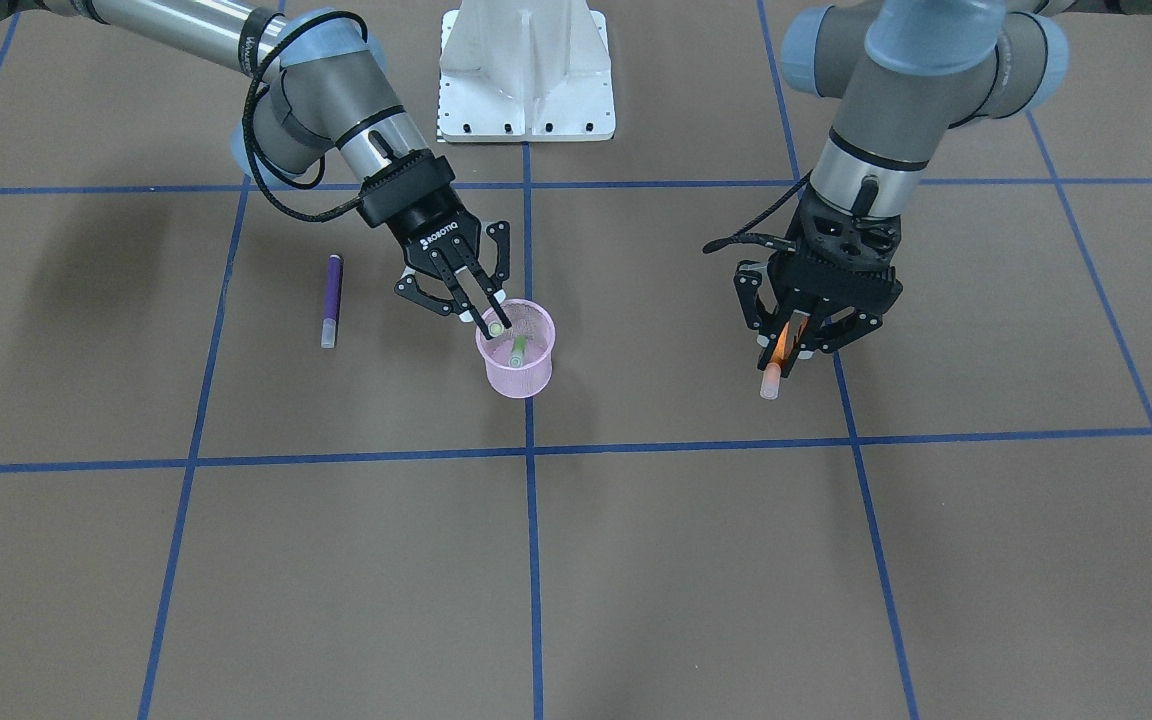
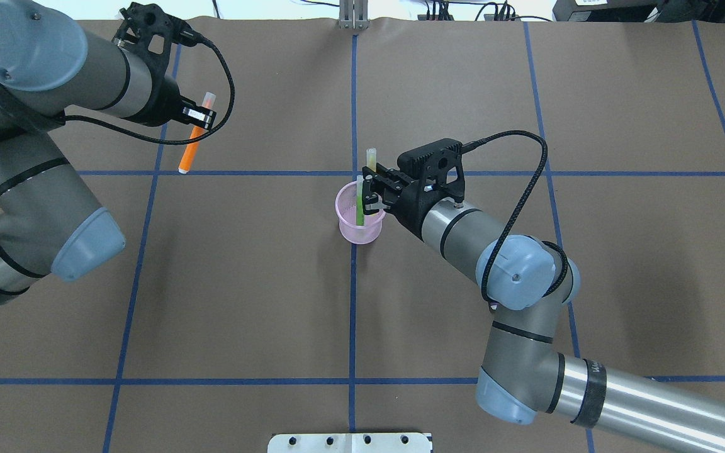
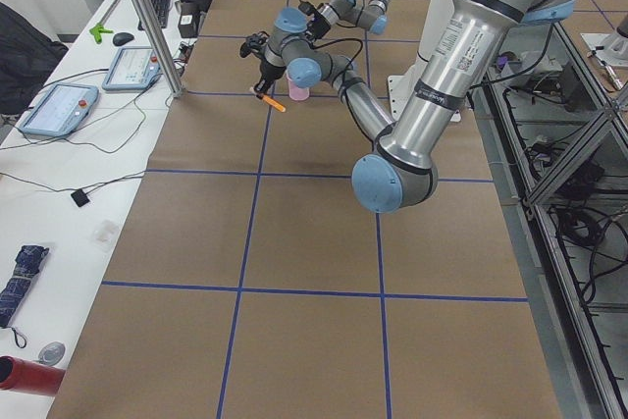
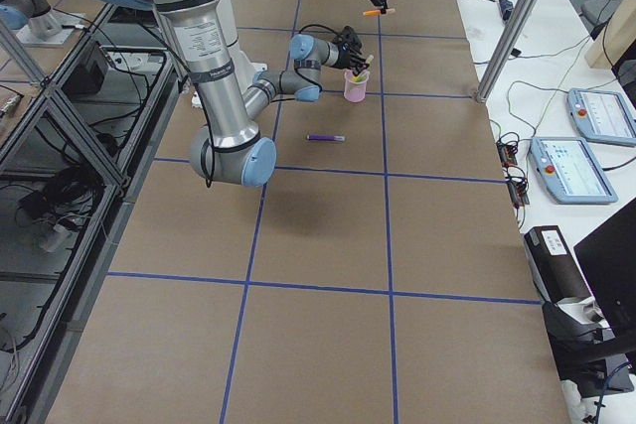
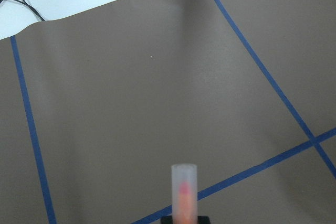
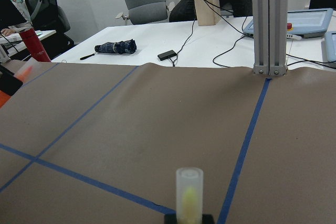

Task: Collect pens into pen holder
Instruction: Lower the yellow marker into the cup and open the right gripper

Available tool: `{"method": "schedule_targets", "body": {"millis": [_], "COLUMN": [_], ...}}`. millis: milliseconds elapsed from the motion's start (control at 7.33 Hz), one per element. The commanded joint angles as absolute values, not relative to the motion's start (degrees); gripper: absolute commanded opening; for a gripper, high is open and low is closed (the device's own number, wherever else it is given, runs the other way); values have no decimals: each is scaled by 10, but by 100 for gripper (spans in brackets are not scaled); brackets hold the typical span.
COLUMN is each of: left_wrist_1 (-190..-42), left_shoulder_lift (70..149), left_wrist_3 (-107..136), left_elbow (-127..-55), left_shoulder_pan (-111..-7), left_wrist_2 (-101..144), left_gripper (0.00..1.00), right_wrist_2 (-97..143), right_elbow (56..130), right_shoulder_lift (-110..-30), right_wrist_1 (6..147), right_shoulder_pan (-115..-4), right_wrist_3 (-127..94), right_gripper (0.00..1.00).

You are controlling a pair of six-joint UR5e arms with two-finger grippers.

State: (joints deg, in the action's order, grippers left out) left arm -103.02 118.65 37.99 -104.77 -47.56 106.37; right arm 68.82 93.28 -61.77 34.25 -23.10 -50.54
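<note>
Pen holder (image 1: 521, 380): one green pen (image 1: 517, 350) contained. Yellow pen (image 1: 497, 327): in the opening right gripper (image 1: 492, 318) over the holder's mouth; release is under way. Orange pen (image 1: 774, 378): clamped in the left gripper (image 1: 788, 345), well apart. Purple pen (image 1: 332, 298): lying on the table (image 1: 636, 560), uncollected.

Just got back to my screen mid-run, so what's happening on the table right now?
The right gripper is releasing the yellow pen at the mouth of the pink pen holder, where the green pen already stands. The left gripper grips the orange pen, tilted, off on its own side and apart from the holder. The purple pen lies on the table, with no gripper near it.
</note>
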Motion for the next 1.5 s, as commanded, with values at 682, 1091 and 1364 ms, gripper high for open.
{"method": "schedule_targets", "body": {"millis": [682,1091,1364], "left_wrist_1": [-1234,-1242,-1249], "left_shoulder_lift": [1169,1179,1183], "left_wrist_3": [450,467,518], "left_elbow": [-1056,-1064,-1080], "left_shoulder_pan": [-497,-492,-491], "left_wrist_2": [972,945,934], "left_gripper": [0,0,0], "right_wrist_2": [794,841,1000], "right_elbow": [1004,1012,1024], "right_shoulder_lift": [-606,-635,-635], "right_wrist_1": [579,620,710], "right_shoulder_pan": [-282,-308,-386], "right_wrist_3": [-573,-723,-722], "right_gripper": [98,98,98]}}
